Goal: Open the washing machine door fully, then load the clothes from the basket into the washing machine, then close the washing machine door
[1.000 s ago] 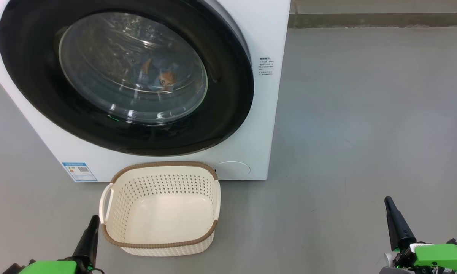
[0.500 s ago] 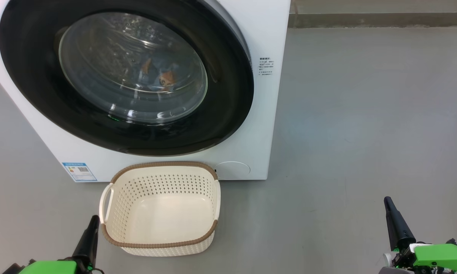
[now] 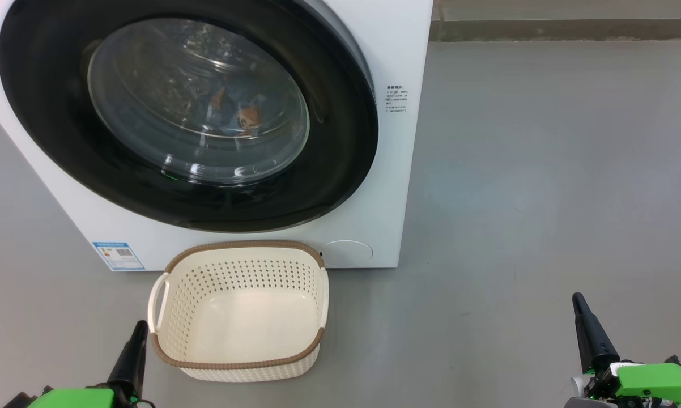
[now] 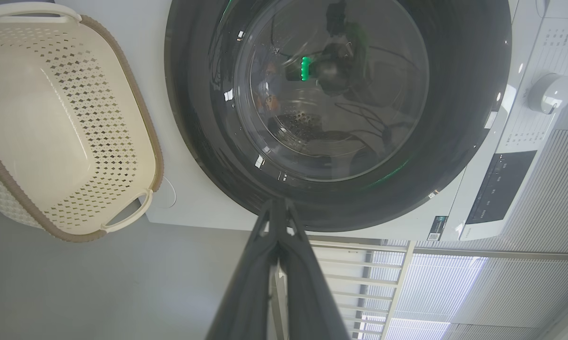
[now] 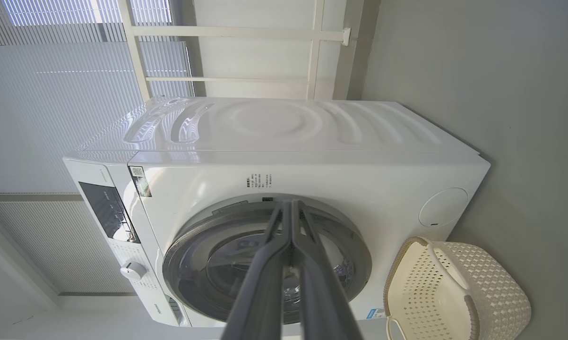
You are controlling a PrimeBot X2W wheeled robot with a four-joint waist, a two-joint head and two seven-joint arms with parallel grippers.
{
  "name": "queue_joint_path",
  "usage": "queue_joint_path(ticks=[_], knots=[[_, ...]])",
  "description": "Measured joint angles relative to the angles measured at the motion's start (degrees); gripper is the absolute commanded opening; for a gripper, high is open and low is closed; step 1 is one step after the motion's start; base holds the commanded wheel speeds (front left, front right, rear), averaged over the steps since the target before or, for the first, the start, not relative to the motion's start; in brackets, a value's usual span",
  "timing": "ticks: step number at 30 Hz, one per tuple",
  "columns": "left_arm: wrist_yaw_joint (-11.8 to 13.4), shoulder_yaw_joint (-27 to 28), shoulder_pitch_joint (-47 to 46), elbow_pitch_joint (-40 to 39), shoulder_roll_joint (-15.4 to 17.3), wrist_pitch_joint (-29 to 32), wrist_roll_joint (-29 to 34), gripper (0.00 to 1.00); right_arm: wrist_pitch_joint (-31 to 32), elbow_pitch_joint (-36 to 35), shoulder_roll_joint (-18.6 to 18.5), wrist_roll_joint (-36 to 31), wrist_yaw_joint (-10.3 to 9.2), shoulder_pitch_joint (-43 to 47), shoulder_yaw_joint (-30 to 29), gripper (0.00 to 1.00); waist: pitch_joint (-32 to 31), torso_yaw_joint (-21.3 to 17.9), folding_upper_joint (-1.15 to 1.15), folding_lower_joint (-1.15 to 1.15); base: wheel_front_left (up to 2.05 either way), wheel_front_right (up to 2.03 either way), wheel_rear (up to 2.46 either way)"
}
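Observation:
The white washing machine point(image 3: 400, 141) fills the upper left of the head view, and its round black-ringed door point(image 3: 46, 136) sits shut against the front. Behind the glass, light blue clothes point(image 3: 244, 116) with an orange bear print lie in the drum. The cream basket point(image 3: 241, 309) stands on the floor just before the machine, holding nothing. My left gripper point(image 3: 140, 326) is shut beside the basket's near left corner, apart from it. Far off at the lower right my right gripper point(image 3: 577, 298) is shut too. Both wrist views show the door point(image 4: 454, 118) point(image 5: 359, 245) closed and the fingers pressed together.
Grey floor point(image 3: 544, 170) spreads wide to the right of the machine. A blue label sticker point(image 3: 118, 255) marks the machine's lower left front. White slatted blinds point(image 5: 76, 71) and a window frame stand behind the machine; a control knob point(image 4: 548, 92) sits on its panel.

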Motion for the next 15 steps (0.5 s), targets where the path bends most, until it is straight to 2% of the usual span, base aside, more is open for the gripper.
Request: queue_joint_path(ticks=[15], knots=[[0.0,0.03,0.0,0.0,0.0,0.0,0.0,0.0,0.0,0.0,0.01,0.0,0.0,0.0,0.0,0.0,0.0,0.0,0.0,0.0,0.0,0.0,0.0]])
